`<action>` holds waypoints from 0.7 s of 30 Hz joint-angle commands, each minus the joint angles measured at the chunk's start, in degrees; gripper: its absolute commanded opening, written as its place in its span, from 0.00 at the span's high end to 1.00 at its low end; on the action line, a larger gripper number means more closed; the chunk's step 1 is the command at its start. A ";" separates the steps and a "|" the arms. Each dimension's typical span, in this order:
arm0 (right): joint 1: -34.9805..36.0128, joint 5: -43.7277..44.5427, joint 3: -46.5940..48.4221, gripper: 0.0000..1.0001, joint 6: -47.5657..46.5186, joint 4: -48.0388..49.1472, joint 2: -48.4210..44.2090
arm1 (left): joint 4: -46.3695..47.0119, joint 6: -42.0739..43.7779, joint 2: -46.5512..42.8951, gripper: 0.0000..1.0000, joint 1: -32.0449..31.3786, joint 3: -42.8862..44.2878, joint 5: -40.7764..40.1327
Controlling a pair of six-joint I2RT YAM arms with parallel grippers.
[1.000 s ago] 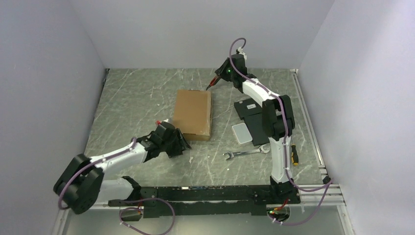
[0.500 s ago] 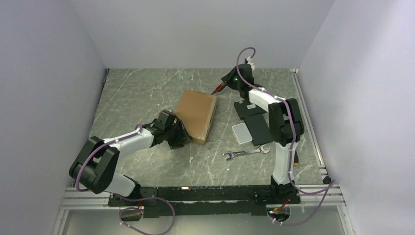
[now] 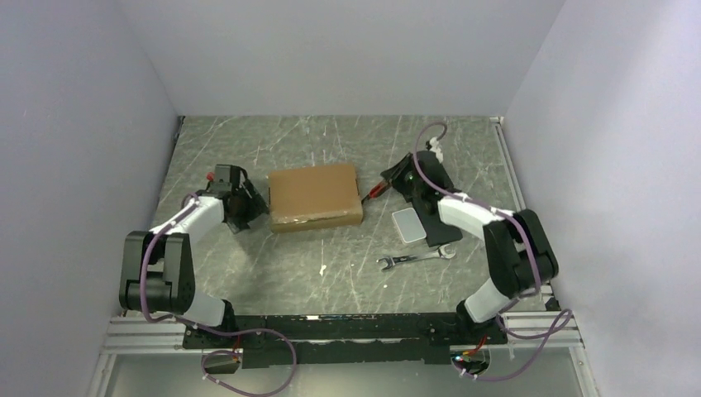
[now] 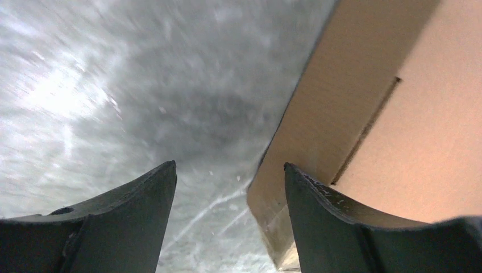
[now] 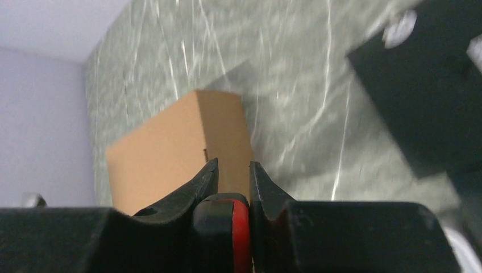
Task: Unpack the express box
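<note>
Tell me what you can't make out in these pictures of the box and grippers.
Contents of the express box: lid closed in every view.
The red object in the right gripper: its fingers hide most of it, and it is too small from above.
Most of the box: cut off by the left wrist view's edge, beyond the open left gripper.

Right gripper (image 5: pixel 233 163), fingers nearly together around a red piece (image 5: pixel 240 227), is pointing at the brown express box (image 5: pixel 170 142) lying on the marbled table (image 5: pixel 295 102); a black flat box (image 5: pixel 426 85) is showing at right.
</note>
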 commanded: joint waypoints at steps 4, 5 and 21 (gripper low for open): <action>8.90 -4.79 -11.90 1.00 8.30 -4.00 -16.59 | 1.64 3.96 -2.40 0.18 4.30 8.32 7.30; 8.83 -3.11 -12.90 1.00 7.26 -5.82 -19.45 | -0.38 4.46 -3.60 0.16 4.92 8.71 5.69; 7.24 15.59 12.73 1.00 -28.34 -26.07 -14.59 | -17.51 -1.42 -27.08 0.04 8.80 4.74 17.46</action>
